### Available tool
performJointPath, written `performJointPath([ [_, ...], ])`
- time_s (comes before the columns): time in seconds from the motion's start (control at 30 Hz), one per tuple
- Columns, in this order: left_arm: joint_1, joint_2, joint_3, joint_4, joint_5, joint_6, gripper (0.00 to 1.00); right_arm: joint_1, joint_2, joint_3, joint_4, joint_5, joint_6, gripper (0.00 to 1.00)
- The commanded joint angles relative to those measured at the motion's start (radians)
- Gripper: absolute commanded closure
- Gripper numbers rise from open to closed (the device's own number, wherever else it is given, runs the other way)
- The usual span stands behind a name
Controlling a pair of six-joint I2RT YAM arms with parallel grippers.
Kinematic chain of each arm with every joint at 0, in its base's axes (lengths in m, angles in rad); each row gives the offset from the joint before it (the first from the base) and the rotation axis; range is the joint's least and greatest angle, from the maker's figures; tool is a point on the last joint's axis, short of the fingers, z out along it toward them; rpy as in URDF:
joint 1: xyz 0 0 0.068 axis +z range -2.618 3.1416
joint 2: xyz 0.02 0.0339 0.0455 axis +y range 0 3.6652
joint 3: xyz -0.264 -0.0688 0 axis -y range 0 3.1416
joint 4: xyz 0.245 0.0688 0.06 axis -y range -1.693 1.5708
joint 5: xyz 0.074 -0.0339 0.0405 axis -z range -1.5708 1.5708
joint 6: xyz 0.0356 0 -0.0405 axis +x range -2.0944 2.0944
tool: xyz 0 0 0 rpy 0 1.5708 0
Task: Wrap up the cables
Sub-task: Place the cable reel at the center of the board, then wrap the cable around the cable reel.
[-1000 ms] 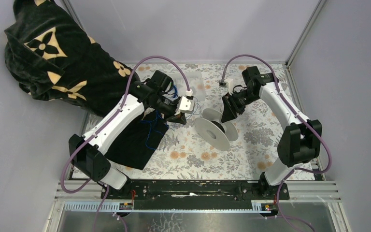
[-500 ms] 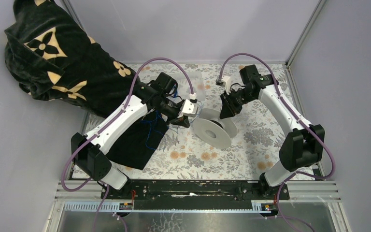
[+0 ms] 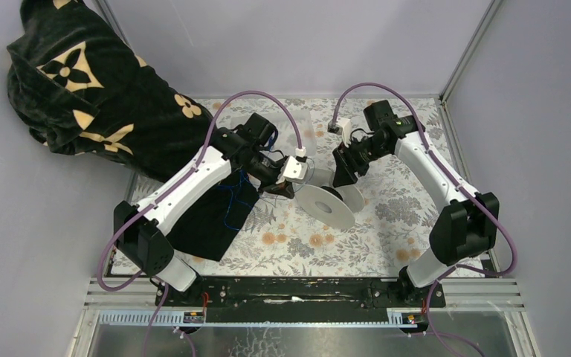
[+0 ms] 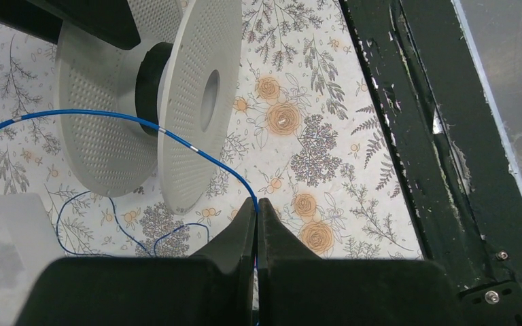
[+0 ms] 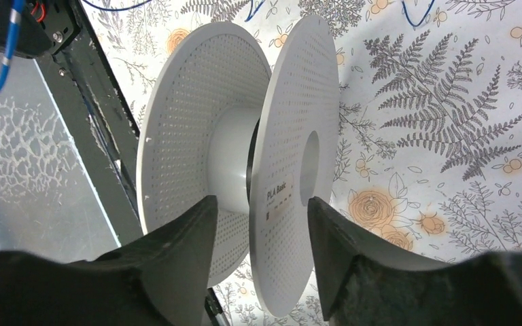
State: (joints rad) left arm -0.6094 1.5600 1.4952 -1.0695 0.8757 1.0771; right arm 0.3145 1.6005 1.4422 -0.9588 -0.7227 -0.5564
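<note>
My left gripper: clenched on blue cable, pinched at very tips so free length can be led onto spool. Strand arcs across near flange, past hub. Spool stands on edge, mid tabletop. My right gripper: jaws apart, astride one flange, likely steadying it for winding. Spare cable loops lie on black cloth, left edge of tabletop.

My left arm and right arm both reach in toward the middle, elbows out, wrists tipped down facing each other. Left gripper has its fingers pinched tight together, right gripper has its fingers spread apart.
</note>
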Motion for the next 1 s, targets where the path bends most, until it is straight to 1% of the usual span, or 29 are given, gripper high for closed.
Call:
performJointPath([
  [0.0,-0.010,0.005,0.018,0.029,0.009,0.055,0.99,0.008,-0.055,0.043,0.018,-0.015,0.055,0.38],
  [0.1,-0.012,0.006,0.019,0.029,-0.001,0.071,0.99,0.008,-0.057,0.063,0.027,-0.024,0.093,0.32],
  [0.3,-0.013,0.011,0.030,0.029,-0.011,0.102,0.99,0.006,-0.076,0.103,0.070,-0.041,0.196,0.25],
  [0.53,-0.015,0.025,0.044,0.029,0.000,0.113,0.99,-0.008,-0.091,0.157,0.110,-0.109,0.319,0.24],
  [0.7,-0.029,0.036,0.056,0.029,-0.001,0.116,0.99,-0.008,-0.080,0.185,0.118,-0.214,0.381,0.27],
  [0.87,-0.050,0.055,0.073,0.029,-0.006,0.113,0.99,0.007,-0.053,0.186,0.130,-0.248,0.417,0.32],
  [0.9,-0.054,0.058,0.077,0.029,-0.009,0.111,0.99,0.013,-0.051,0.183,0.134,-0.251,0.425,0.33],
  [0.97,-0.061,0.063,0.088,0.029,-0.014,0.106,0.99,0.023,-0.048,0.171,0.156,-0.254,0.442,0.39],
])
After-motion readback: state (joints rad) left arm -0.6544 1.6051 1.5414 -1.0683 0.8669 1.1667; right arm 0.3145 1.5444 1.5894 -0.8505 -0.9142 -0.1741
